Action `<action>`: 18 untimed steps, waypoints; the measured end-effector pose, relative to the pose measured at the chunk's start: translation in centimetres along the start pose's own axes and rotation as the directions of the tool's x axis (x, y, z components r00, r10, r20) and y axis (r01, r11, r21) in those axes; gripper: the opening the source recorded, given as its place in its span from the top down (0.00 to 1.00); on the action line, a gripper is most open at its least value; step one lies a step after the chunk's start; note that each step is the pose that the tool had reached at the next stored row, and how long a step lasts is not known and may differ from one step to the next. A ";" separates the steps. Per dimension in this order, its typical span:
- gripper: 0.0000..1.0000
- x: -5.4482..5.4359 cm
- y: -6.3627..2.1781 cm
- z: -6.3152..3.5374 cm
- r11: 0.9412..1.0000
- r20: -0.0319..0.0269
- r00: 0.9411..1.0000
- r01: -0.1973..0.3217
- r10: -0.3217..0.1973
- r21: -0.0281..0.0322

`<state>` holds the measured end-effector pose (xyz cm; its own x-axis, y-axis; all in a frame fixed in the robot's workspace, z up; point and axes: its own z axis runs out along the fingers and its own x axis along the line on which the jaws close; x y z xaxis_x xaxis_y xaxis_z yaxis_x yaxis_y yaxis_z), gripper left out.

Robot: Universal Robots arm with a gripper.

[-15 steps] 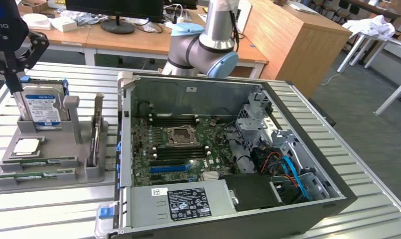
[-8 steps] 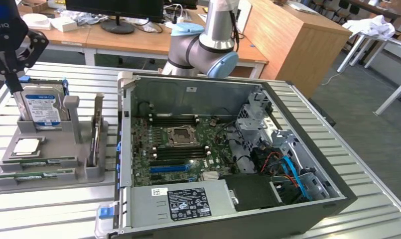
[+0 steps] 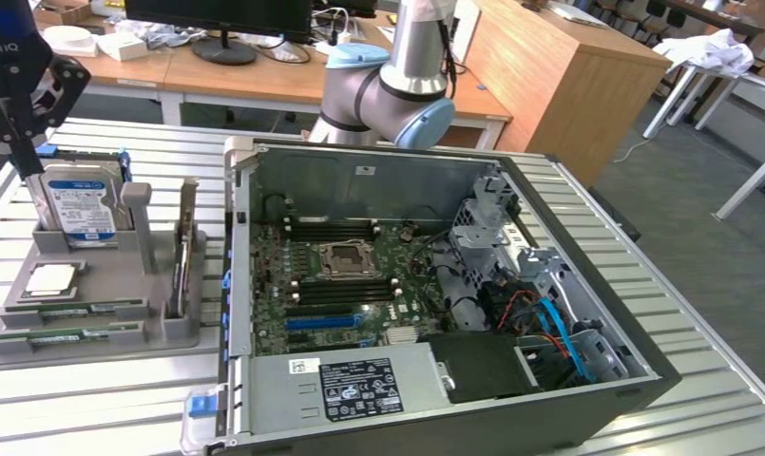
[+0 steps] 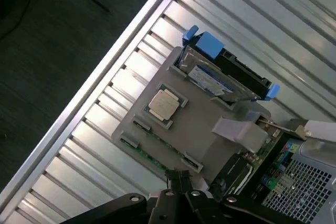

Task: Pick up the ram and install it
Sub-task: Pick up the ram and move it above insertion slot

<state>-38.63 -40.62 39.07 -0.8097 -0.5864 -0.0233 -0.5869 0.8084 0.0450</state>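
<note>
Claw [image 3: 29,157] is being held over the near end of the grey parts tray [image 3: 116,285] at the exterior view's left; whether it is open cannot be told. The computer case [image 3: 356,185] is being presented open for slot access. RAM sticks [image 3: 71,309] are being stored edge-up in the tray's near slots, likely for easy gripping.

The ram sticks [image 3: 75,308] are green, the holder [image 3: 109,271] grey.

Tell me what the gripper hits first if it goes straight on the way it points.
Probably the RAM sticks along the tray's edge; depth is unclear, so the gripper could meet the table just beside them.
</note>
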 end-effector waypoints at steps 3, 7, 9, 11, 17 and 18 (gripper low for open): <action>0.90 0.0 0.00 0.00 0.999 -0.002 0.999 0.046 -0.046 -0.001; 0.90 0.0 0.00 0.01 0.994 -0.005 0.994 0.105 -0.105 -0.003; 0.90 0.0 0.00 0.01 0.991 -0.006 0.991 0.136 -0.136 -0.004; 0.90 0.0 0.00 0.01 0.986 -0.007 0.986 0.165 -0.165 -0.004; 0.90 0.0 0.00 0.02 0.968 -0.011 0.968 0.251 -0.251 -0.007; 0.90 0.0 0.00 0.02 0.964 -0.011 0.964 0.265 -0.265 -0.008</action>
<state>-38.63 -40.63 39.06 -0.6253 -0.7800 -0.0233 -0.7801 0.6240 0.0450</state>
